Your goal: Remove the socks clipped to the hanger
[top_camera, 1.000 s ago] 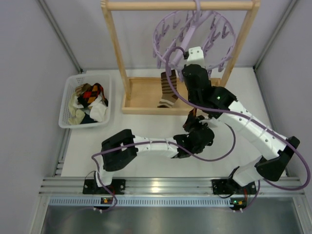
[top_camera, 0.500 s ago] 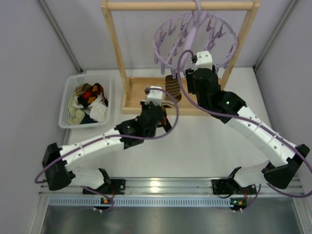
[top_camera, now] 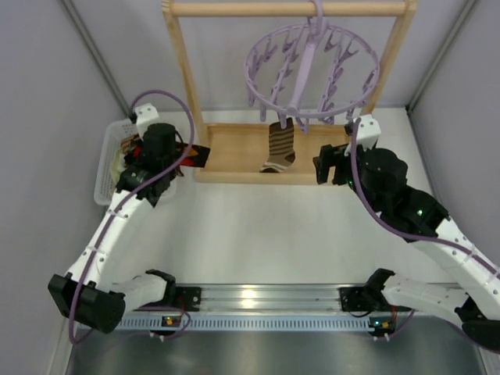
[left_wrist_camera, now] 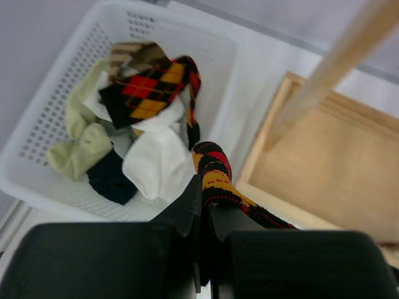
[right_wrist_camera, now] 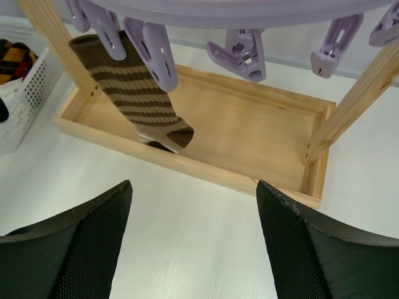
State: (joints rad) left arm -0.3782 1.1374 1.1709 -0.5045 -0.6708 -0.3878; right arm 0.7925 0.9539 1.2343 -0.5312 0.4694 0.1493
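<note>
left arm (top_camera: 117, 219) is stretching along the worktop's (top_camera: 258, 226) left edge, left pincer (left_wrist_camera: 202, 205) pinching an argyle sock (left_wrist_camera: 215, 171) beside the basket (top_camera: 105, 168); right pincer (right_wrist_camera: 193, 193) is hovering spread near the striped sock (top_camera: 279, 147) clipped to the hanger (top_camera: 312, 70).

lab: enclosed white table (top_camera: 258, 226), aluminium rail (top_camera: 250, 295)

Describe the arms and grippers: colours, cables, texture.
The left arm and right arm have white links and black joints, each with a purple cable. The left gripper and right gripper are black; the right gripper's fingers show a fine mesh texture.
</note>
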